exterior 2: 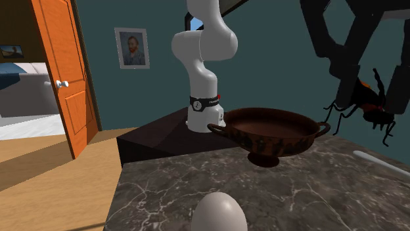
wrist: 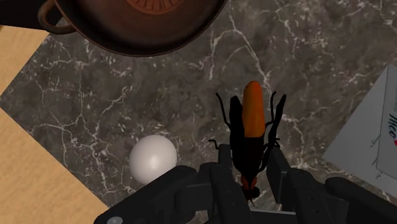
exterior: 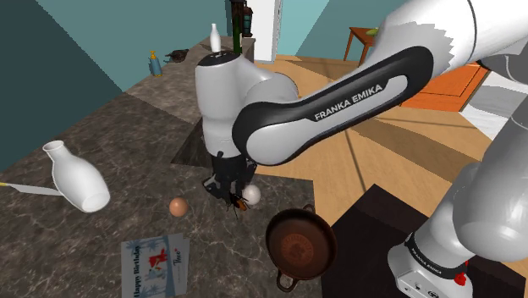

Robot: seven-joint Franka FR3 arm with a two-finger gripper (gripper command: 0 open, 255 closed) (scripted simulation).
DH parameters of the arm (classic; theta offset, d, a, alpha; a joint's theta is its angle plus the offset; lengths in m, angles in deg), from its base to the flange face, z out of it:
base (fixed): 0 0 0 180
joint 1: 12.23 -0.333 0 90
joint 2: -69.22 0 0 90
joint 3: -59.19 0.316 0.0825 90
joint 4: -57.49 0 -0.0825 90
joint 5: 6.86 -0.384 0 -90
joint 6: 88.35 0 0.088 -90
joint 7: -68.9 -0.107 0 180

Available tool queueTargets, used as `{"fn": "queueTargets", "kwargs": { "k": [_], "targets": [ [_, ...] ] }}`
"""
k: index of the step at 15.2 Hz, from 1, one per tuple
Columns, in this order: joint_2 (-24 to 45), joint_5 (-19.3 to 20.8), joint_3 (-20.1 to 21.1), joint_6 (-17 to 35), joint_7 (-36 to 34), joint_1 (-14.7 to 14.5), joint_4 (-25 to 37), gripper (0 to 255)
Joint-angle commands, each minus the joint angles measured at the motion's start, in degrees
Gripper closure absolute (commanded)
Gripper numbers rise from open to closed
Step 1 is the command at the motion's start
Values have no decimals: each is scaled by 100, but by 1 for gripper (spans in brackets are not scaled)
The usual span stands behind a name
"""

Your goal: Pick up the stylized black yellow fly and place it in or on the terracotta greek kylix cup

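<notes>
Fingers (wrist: 280, 177) pinching black-orange fly (wrist: 250, 127), hanging above marble counter (wrist: 305, 51), brown kylix cup (wrist: 146, 38) just ahead, white egg (wrist: 153, 159) beside

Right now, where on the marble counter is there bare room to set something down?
Bare marble lies between the white vase and the gripper, and between the vase and the card. It is crowded near the gripper: the held fly, brown egg, white egg and cup cluster close together.
</notes>
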Motion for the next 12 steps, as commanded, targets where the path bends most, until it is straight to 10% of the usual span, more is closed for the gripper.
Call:
{"fn": "queueTargets", "kwargs": {
  "k": [1,12],
  "targets": [
    [-77,-52,2,-155,41,13,89,255],
    [-2688,-1522,-210,-123,880,-237,-2265,255]
  ]
}}
